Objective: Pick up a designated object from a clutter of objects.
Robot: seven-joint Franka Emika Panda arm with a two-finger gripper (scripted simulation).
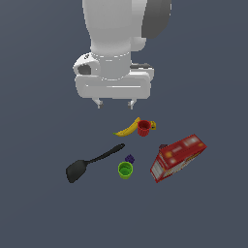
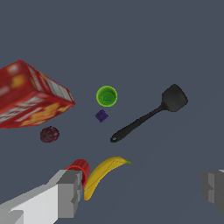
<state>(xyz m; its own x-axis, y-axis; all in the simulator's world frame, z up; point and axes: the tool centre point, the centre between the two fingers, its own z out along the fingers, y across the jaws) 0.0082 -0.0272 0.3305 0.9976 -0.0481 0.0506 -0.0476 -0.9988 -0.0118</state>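
Green cup (image 1: 125,170): I see it upright on the dark counter (image 1: 38,213), mouth up, free of the arm. No counter edge or corner shows in either view, so I can only place it among its neighbours. In the wrist view (image 2: 106,96) its round rim and bright inside show clearly.

Purple block (image 1: 130,158): just beside the cup, apart from it by a small gap; also in the wrist view (image 2: 101,115).

Spatula (image 1: 92,162): black, lying flat, its handle tip near the purple block and its blade toward the exterior view's left. Wrist view (image 2: 148,114) shows it whole.

Red box (image 1: 177,157): lying tilted on the exterior view's right of the cup, well apart from it.

Dark round item (image 2: 49,134): a small dark reddish lump near the box; I cannot tell what it is.

Red mug (image 1: 144,128): farther back, touching or overlapping the banana (image 1: 130,127).

Gripper (image 1: 115,103): I have it hanging above the counter behind the banana and mug, fingers spread wide with nothing between them; one finger (image 2: 70,192) shows large in the wrist view.
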